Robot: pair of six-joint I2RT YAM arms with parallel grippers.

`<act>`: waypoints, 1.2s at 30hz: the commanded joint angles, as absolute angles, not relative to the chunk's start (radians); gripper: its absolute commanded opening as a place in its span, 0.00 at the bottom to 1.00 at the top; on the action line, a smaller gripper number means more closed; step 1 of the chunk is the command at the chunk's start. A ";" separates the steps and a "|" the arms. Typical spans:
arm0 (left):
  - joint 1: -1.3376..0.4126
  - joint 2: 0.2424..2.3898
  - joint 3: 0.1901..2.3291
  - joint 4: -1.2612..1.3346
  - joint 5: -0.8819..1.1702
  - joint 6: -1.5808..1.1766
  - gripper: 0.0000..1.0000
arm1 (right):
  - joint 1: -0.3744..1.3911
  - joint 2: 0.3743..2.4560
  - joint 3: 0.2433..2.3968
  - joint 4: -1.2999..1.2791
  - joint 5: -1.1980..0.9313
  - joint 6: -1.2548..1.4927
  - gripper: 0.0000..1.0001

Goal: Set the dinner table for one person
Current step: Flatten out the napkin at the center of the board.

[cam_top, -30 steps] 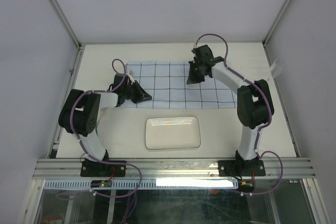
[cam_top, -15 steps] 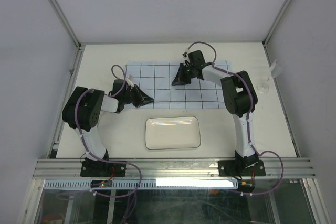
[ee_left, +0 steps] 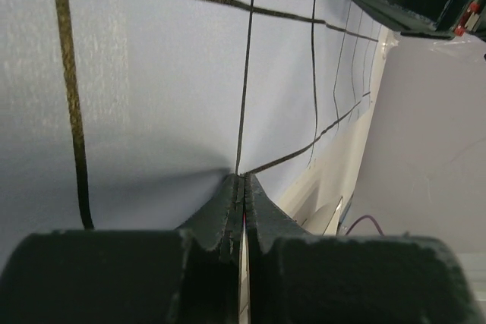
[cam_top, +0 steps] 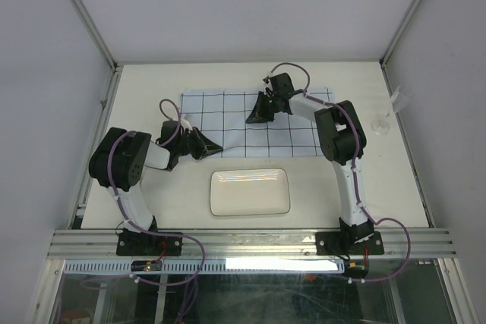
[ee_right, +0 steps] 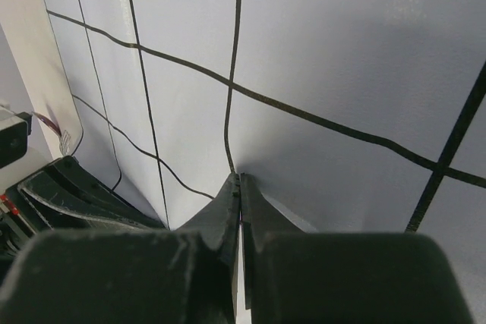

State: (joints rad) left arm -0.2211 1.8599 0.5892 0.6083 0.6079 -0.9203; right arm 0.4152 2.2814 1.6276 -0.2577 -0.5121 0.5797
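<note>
Left pincer (cam_top: 216,144) clamped and right pincer (cam_top: 252,119) rested, shut and empty, on the checked cloth (cam_top: 228,108) on the bench (cam_top: 144,85), upper centre; the plate (cam_top: 250,192) below was not yet set.

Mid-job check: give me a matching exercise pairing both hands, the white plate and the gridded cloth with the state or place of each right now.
1. left hand
2. right hand
3. white plate
4. gridded cloth

A. empty, untouched
B. shut on the cloth's near edge, left side
C. shut and empty, tips on the cloth's middle
D. pale blue, pinched at one spot

Pairs: 1-B, 2-C, 3-A, 4-D
</note>
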 commanded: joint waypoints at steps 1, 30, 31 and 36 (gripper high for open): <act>-0.232 1.790 0.508 0.396 0.596 -0.834 0.00 | 0.408 2.331 1.644 -0.290 -0.402 0.575 0.00; -0.228 1.292 0.591 0.062 0.392 -0.767 0.00 | 0.377 2.291 1.638 -0.323 -0.388 0.551 0.00; -0.227 1.319 0.605 0.082 0.407 -0.768 0.00 | 0.376 2.293 1.642 -0.328 -0.389 0.549 0.00; -0.229 1.478 0.626 0.286 0.496 -0.825 0.00 | 0.377 2.294 1.650 -0.346 -0.387 0.537 0.00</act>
State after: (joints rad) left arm -0.2230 1.3762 0.6086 0.1474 0.4316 -0.7986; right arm 0.4114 2.2860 1.6402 -0.2806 -0.5041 0.5938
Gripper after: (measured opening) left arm 0.006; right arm 0.004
